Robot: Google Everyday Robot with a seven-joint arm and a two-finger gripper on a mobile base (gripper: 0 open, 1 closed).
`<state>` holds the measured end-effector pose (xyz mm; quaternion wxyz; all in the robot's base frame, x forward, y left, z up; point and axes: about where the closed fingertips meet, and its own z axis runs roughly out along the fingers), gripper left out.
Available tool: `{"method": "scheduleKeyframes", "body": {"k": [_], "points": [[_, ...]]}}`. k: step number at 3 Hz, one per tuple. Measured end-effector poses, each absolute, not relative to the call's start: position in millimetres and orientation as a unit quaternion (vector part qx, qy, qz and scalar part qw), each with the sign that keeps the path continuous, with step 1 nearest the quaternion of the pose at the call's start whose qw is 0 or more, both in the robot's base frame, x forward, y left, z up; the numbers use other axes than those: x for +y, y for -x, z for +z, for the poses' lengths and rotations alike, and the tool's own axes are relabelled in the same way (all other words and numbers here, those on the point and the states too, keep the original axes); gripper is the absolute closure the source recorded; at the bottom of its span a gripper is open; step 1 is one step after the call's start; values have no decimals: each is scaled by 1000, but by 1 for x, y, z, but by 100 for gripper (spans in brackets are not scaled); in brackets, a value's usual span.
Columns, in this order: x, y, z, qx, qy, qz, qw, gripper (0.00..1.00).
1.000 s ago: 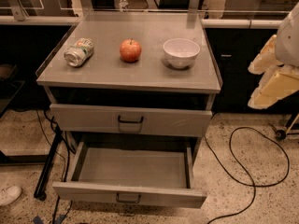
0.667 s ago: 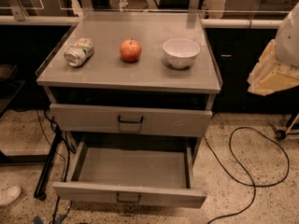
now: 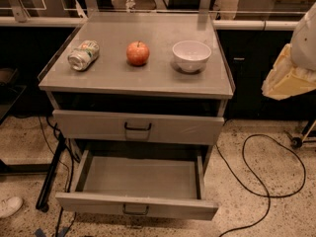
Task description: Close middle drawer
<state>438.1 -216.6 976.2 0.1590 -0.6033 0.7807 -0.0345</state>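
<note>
The middle drawer is pulled far out at the bottom of the grey metal cabinet. It is wide, shallow and empty, with a low front panel and a small dark wire loop handle at centre. Above it sits the taller-fronted grey drawer with a bigger dark handle, pulled out only a little. My arm's white and cream end with the gripper hangs at the right edge, well right of the cabinet, level with its top and far from the open drawer.
On the cabinet top lie a tipped can, a red apple and a white bowl. A black cable loops over the floor at the right. A black stand leg and a white shoe are at the left.
The gripper of my arm has closed at the right edge. The drawers and the things on the cabinet top have not moved.
</note>
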Motion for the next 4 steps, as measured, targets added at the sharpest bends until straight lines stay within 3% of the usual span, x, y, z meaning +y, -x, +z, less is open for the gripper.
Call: {"method": "scheduleKeyframes", "body": {"k": [4], "points": [[-187, -360, 813, 832, 539, 66, 113, 100]]}}
